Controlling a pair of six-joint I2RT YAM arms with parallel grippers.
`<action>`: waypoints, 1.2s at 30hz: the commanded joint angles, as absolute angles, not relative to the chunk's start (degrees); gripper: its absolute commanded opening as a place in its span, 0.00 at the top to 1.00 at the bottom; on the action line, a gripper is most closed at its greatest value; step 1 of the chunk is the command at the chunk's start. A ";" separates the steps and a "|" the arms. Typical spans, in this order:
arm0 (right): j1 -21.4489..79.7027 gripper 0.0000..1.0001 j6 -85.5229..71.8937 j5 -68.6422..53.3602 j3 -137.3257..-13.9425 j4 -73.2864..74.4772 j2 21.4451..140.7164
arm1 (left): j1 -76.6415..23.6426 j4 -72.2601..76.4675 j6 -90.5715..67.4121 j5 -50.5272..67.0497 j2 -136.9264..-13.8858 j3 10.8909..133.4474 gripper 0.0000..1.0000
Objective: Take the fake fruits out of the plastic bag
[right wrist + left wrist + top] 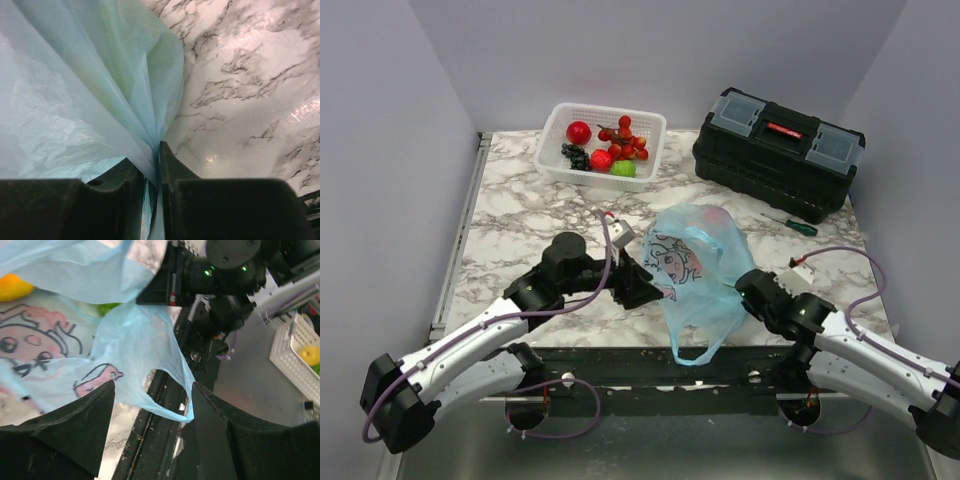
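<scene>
The light-blue plastic bag with the cartoon print stands bunched at the table's near edge, one loop handle hanging over it. My right gripper is shut on a pinched fold of the bag at its right side, seen in the right wrist view. My left gripper is open at the bag's left side; in the left wrist view the loop handle hangs between its jaws, which do not touch it. A yellow-orange piece and a green piece show through the bag.
A white lattice basket at the back holds a red apple, red berries, dark grapes and a light-green fruit. A black toolbox stands back right, a green-handled screwdriver in front of it.
</scene>
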State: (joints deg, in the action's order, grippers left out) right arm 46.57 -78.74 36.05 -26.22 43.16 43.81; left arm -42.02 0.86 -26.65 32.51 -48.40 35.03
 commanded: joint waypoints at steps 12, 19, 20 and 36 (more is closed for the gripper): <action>46.87 0.87 -67.93 35.27 -28.97 36.13 42.13 | -53.39 8.63 -22.32 29.99 -64.49 46.27 0.38; 46.85 0.99 -62.78 31.23 -25.18 30.08 37.14 | -54.73 9.03 -21.62 28.98 -64.95 44.77 0.39; 46.85 0.99 -61.43 30.25 -24.75 28.50 37.09 | -54.83 9.16 -21.58 28.76 -64.87 44.58 0.39; 46.85 0.99 -52.82 23.96 -27.85 15.08 42.29 | -54.52 -5.52 -18.46 8.98 -56.42 51.55 0.36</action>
